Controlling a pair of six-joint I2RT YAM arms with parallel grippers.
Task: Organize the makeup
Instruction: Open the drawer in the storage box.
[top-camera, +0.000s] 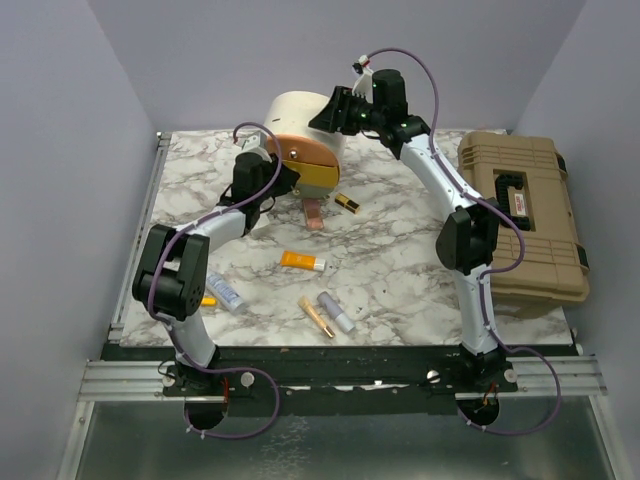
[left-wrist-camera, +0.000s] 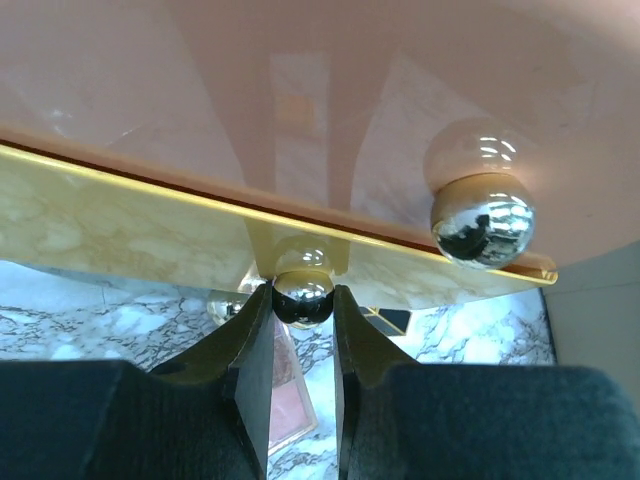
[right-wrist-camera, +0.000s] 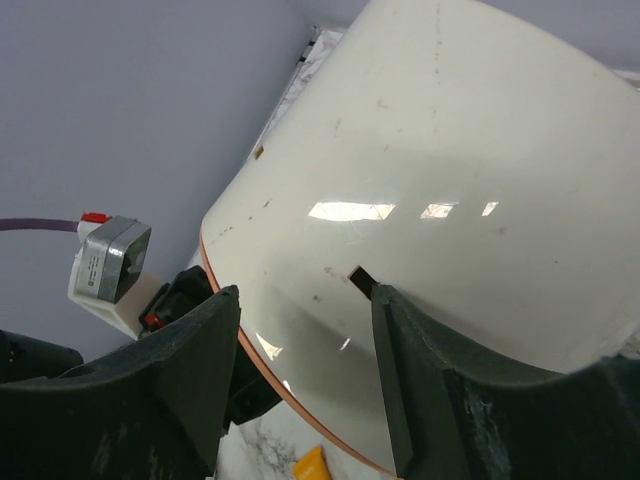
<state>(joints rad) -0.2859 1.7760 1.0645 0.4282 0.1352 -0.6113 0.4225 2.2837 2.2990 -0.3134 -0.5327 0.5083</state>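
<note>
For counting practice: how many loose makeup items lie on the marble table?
7: pink palette, black-gold tube by the round case; orange tube centre; whitish tube, yellow pen beside the left arm; gold tube, lilac tube nearest. Arms may hide others.

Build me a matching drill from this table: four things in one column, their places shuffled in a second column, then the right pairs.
Things
1. tan plastic toolbox
2. orange squeeze tube
3. small chrome ball knob
4. cream round case

Places
A. pinched in the shut jaws of the left gripper
B. lying free in the middle of the marble table
C. at the table's right edge
D. just beyond the open jaws of the right gripper

Pairs: 1-C, 2-B, 3-A, 4-D
</note>
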